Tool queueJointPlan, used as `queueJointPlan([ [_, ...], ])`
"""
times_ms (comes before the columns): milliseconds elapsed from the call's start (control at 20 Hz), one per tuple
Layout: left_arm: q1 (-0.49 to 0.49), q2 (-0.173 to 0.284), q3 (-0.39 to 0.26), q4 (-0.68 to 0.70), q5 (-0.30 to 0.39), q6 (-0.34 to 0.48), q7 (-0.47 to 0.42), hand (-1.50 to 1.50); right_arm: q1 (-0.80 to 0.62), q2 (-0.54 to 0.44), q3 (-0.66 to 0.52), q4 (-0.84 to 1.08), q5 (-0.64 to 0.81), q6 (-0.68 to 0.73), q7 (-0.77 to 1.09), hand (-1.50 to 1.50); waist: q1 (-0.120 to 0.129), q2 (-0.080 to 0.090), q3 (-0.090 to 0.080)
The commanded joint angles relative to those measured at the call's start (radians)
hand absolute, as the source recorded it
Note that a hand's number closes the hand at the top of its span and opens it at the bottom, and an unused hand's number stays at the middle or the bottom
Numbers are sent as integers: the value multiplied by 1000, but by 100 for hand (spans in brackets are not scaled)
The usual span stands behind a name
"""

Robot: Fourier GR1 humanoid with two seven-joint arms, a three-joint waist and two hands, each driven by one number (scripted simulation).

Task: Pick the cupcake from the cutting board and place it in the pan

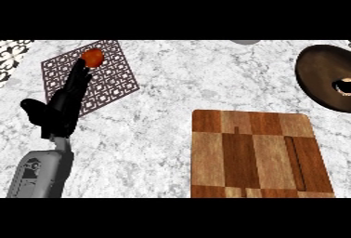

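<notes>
Orange ball (93, 57) on patterned mat (113, 79)

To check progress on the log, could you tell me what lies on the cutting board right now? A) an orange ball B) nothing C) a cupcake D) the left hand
B: the cutting board shows only bare wood, while the left hand stretches over the patterned mat far to the board's left.

Cutting board (259, 153) near centre-right; pan (321, 76) behind it, far right; patterned mat (103, 79) far left, round fruit (93, 57) on it.
</notes>
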Motion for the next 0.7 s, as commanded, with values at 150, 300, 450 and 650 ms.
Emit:
queueJointPlan([
  [150,19,-15,-22,-21,-22,13,-10,0,42,-4,-89,52,-106,108,-159,-150,4,-1,-1],
  [300,27,1,-2,-11,-4,-6,-23,0,84,36,-137,14,-161,35,-290,-150,-7,-6,-1],
  [450,23,15,12,4,1,-12,-21,0,58,45,-191,-34,-225,-8,-374,-150,-15,-11,-2],
  [650,25,5,21,12,3,1,-24,0,78,67,-289,-62,-349,13,-498,-150,-36,-18,-4],
])
